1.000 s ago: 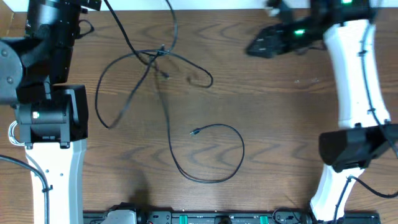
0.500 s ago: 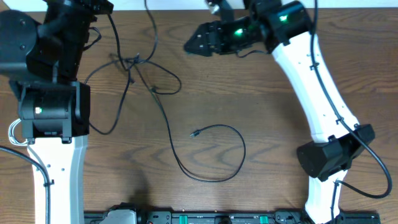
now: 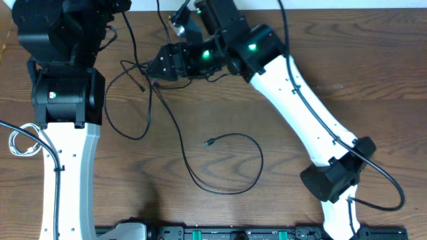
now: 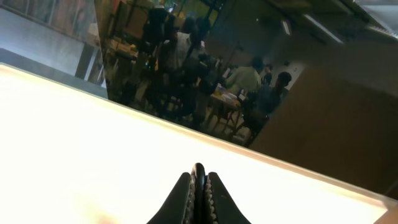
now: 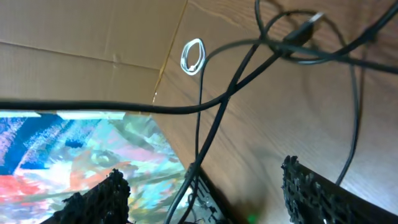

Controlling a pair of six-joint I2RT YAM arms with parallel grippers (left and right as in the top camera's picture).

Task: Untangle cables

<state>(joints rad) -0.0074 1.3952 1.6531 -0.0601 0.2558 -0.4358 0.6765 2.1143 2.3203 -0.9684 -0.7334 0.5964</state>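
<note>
While the black cables (image 3: 143, 67) hang knotted above the table (image 3: 373, 80), far and left of centre, one strand runs toward the near side. It curls into an open loop at mid-table, with its plug (image 3: 209, 141) lying free inside the curl. Another strand sags in a loop to the left of the knot. The white cable (image 3: 20, 141) is coiled at the left edge, just beside the left arm (image 3: 67, 153). The right wrist view shows it small and ring-shaped near some cardboard (image 5: 74, 37).

The left arm rises from the near left, its black upper joints bunched in the far left corner. The left gripper (image 4: 199, 179) is pressed closed on a thin black cable (image 4: 198, 168) and points off the table toward a dim room.

The right arm (image 3: 293, 100) reaches diagonally from its base at the near right to far centre. The right gripper (image 3: 155, 67) points left, just beside the knot. Its jaws stand wide apart and hold nothing. In its own view, black strands cross the gap between the fingers (image 5: 311, 186).
</note>
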